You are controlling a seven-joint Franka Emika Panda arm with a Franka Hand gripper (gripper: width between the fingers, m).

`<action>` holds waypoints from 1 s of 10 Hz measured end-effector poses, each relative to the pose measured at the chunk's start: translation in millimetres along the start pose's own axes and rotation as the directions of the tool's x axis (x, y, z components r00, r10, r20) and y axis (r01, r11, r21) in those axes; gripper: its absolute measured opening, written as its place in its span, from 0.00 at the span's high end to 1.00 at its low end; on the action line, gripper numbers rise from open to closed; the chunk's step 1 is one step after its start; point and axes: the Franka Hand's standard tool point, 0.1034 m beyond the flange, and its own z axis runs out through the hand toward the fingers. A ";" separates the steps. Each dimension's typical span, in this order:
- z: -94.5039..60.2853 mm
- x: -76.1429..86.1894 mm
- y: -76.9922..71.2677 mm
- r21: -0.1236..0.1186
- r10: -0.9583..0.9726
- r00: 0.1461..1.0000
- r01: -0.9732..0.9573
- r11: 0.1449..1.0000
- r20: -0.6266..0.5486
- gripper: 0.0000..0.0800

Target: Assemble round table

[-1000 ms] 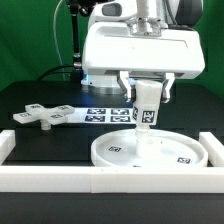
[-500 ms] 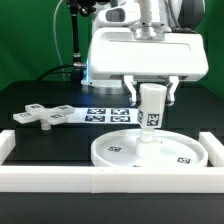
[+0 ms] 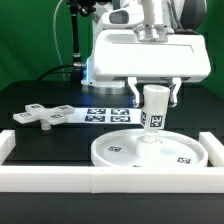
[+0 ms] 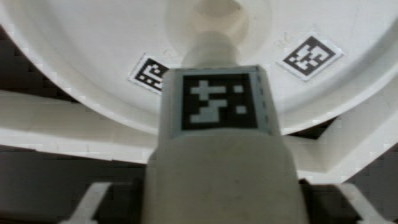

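My gripper [image 3: 153,96] is shut on the short white cylindrical leg [image 3: 153,116] and holds it upright. The leg carries a square tag, and its lower end is at the middle of the large rimmed round disc [image 3: 112,152], which lies flat on the black table. In the wrist view the leg [image 4: 222,120] fills the centre between my fingers [image 4: 103,200], with the disc [image 4: 98,45] and two of its tags beyond. The flat cross-shaped base [image 3: 40,115] lies apart at the exterior view's left.
The marker board [image 3: 100,113] lies behind the disc. Long white border rails run along the front [image 3: 90,181] and the exterior view's right [image 3: 211,148] of the table. A green backdrop stands behind.
My gripper has moved a little toward the exterior view's right with the leg in it. The disc and the cross-shaped base have not moved.
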 end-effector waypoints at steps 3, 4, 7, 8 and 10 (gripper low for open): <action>-1.7 -6.4 -4.8 0.005 -0.006 1.000 0.006 1.000 0.010 0.49; -1.8 -6.1 -8.0 0.008 -0.011 1.000 0.011 1.000 0.009 0.49; -1.6 -6.1 -7.6 0.008 -0.010 1.000 0.010 1.000 0.009 0.49; -1.6 -6.1 -7.7 0.007 -0.010 1.000 0.010 1.000 0.008 0.49; -1.7 -6.4 -5.3 0.003 -0.007 1.000 0.007 1.000 0.001 0.49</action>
